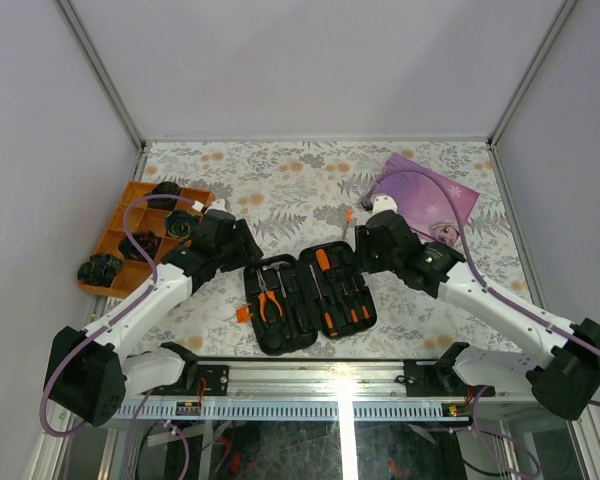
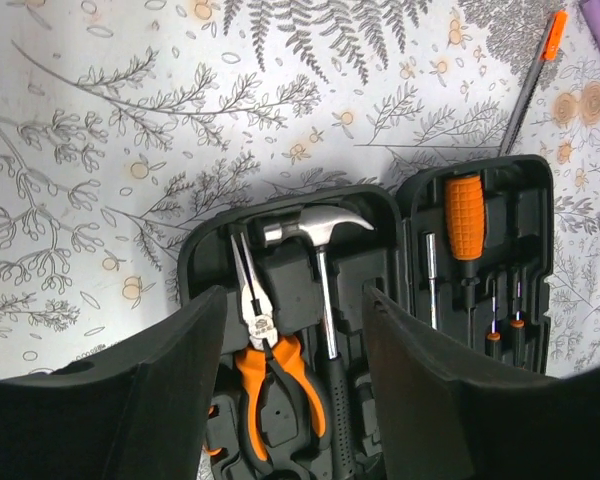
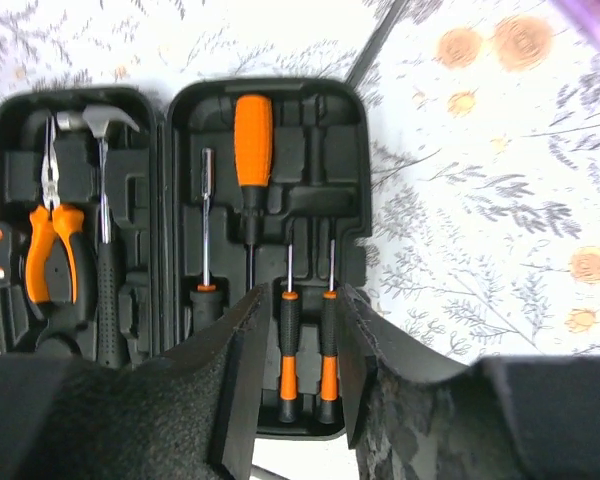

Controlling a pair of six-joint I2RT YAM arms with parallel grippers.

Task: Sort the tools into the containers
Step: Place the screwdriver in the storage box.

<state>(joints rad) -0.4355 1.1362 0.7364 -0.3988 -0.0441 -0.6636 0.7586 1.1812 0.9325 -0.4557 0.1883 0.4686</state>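
The black tool case (image 1: 286, 340) lies open and flat at the table's near middle. Its left half holds orange-handled pliers (image 2: 265, 350) and a hammer (image 2: 315, 228). Its right half holds a large orange-handled screwdriver (image 3: 252, 140) and small black-and-orange screwdrivers (image 3: 289, 345). A thin black tool with an orange end (image 2: 532, 78) lies loose on the cloth beyond the case (image 1: 347, 216). My left gripper (image 1: 246, 248) is open and empty above the pliers half (image 2: 295, 295). My right gripper (image 1: 361, 250) is open and empty above the small screwdrivers (image 3: 302, 298).
An orange divided tray (image 1: 120, 228) with black coiled lumps stands at the left edge. A purple sheet (image 1: 430, 192) lies at the back right. The case's orange latch (image 1: 242, 314) sticks out to the left. Floral cloth covers the table (image 1: 300, 180).
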